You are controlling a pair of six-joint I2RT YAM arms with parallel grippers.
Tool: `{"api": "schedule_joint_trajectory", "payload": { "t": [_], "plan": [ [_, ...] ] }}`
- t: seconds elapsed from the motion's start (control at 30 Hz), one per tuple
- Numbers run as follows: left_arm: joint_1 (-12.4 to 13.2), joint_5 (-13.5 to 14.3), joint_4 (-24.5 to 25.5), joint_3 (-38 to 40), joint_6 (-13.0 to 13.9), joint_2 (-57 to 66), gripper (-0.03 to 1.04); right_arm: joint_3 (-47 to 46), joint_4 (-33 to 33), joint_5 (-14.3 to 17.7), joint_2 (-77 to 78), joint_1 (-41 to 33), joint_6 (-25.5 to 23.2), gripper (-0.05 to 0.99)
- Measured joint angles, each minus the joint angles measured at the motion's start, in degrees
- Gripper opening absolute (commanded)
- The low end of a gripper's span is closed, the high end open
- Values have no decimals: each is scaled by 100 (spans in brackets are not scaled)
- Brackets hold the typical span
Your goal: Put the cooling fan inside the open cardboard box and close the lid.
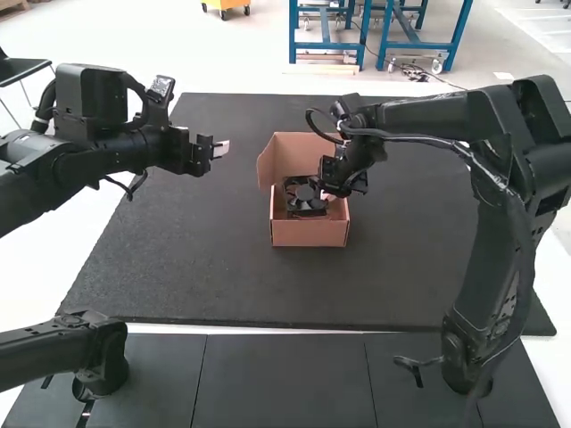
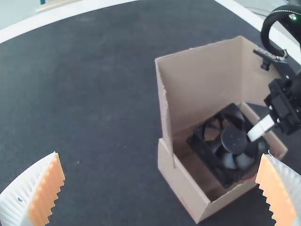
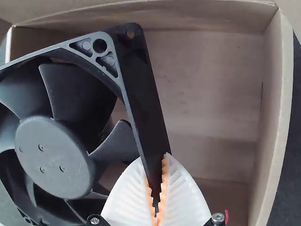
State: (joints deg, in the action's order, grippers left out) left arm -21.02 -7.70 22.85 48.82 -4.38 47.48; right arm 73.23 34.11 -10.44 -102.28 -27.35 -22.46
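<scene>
1. The small brown cardboard box (image 1: 308, 229) stands near the middle of the black foam mat (image 1: 178, 259). Its top is open, and its lid flap stands upright along the far side.
2. Inside the box is the square black plastic cooling fan (image 1: 302, 198). It sits tilted rather than flat, with one corner of its frame raised toward the box's right-hand wall. I cannot tell whether its lower edge rests on the box floor.
3. From the left wrist view I can see the fan's round hub and blades (image 2: 230, 146) facing up and out of the box. A thin red wire runs at its lower edge.
4. A faint reddish mark sits low on the box's outer wall (image 2: 184, 203). It is too small for me to read.
5. The right gripper (image 1: 337, 185) points down into the box from above its right side. The right arm arches over from its base at the near right of the table.
6. In the right wrist view, its white ribbed fingers (image 3: 183, 188) with orange pads are clamped on the thin edge of the fan's frame (image 3: 141, 103). The box's bare inner wall (image 3: 211, 94) is behind them.
7. The left gripper (image 1: 214, 150) hangs above the mat, left of the box and well apart from it, aimed toward the box with the arm stretched out nearly level.
8. Its white, orange-padded fingers (image 2: 42, 193) are spread wide apart and hold nothing.
</scene>
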Motion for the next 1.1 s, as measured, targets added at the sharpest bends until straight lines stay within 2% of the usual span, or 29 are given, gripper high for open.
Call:
{"api": "schedule_joint_trajectory", "payload": {
  "t": [1.0,1.03,1.1],
  "plan": [
    [0,0,-26,0,0,-105,96,22,-214,22,-334,0,24,-2],
    [0,0,-26,-2,-2,-105,96,22,-221,22,-337,0,24,0],
    [0,0,-26,0,0,-105,96,28,-240,22,-334,0,22,13]
  ]
}}
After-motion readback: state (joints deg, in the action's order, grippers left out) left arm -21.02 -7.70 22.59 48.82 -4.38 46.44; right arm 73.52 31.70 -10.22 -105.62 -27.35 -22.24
